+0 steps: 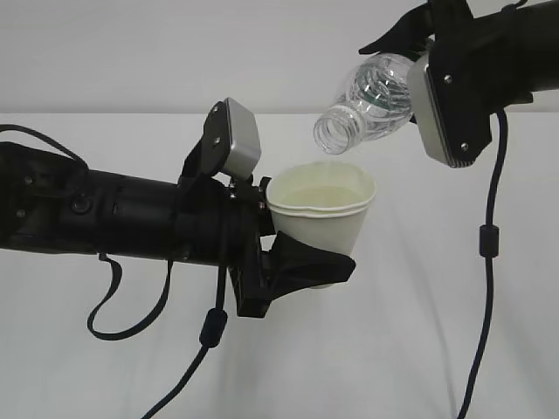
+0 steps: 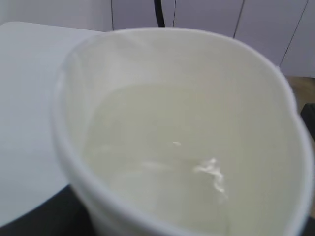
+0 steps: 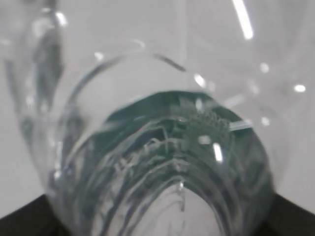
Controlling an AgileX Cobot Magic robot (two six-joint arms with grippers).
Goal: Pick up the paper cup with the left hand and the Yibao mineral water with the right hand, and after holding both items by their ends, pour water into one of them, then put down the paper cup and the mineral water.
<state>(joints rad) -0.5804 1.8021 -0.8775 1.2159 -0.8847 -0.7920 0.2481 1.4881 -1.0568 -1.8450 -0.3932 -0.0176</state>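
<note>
We see the bottle [image 1: 371, 96] tipped over, its long axis running from upper right down to lower left, with the bare open neck pointing down-left just above the cup [image 1: 319, 223]. The right hand [image 1: 410, 48] holds the bottle by its base end, so the body sticks out leftward from that hand. The cup stands upright, mouth up, with pale water [image 2: 167, 162] inside. The left hand [image 1: 301, 262] clasps the cup around its lower end, so the cup rises above the fingers. Both are held in the air, above the white surface [image 1: 393, 349].
</note>
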